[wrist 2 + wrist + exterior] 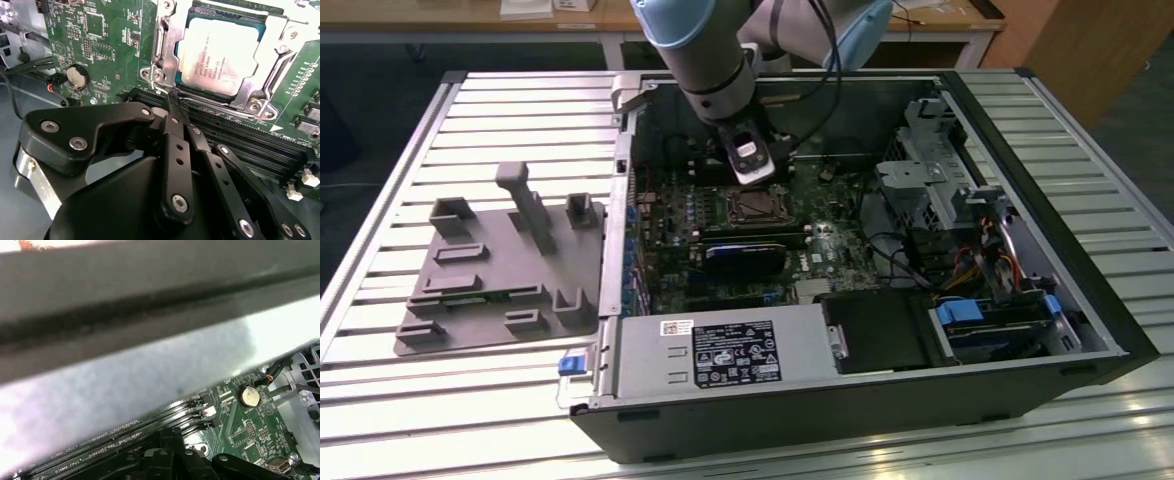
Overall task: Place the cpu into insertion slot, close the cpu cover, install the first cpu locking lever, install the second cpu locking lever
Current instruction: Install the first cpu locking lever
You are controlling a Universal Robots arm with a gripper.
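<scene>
In the second wrist view the cpu [220, 52], a flat silver-grey square, lies in the insertion slot with the cpu cover [272, 67], a silver metal frame, lying down around it. My gripper [172, 97] has its black fingers [175, 145] pressed together with nothing visible between them. Its tip sits at the socket's edge, over the long black memory slots [250, 137]. In the exterior view the gripper [757, 178] hangs inside the open computer case just behind the insertion slot [754, 206]. I cannot make out how the locking levers stand.
The case [1067, 330] lies open on a slatted table. A grey moulded fixture tray [494, 270] lies at the exterior view's left. Around the socket are a blue-edged block [747, 255], cables and drive cages [934, 180], and the power supply [720, 355]. A coin battery [249, 396] sits on the green board.
</scene>
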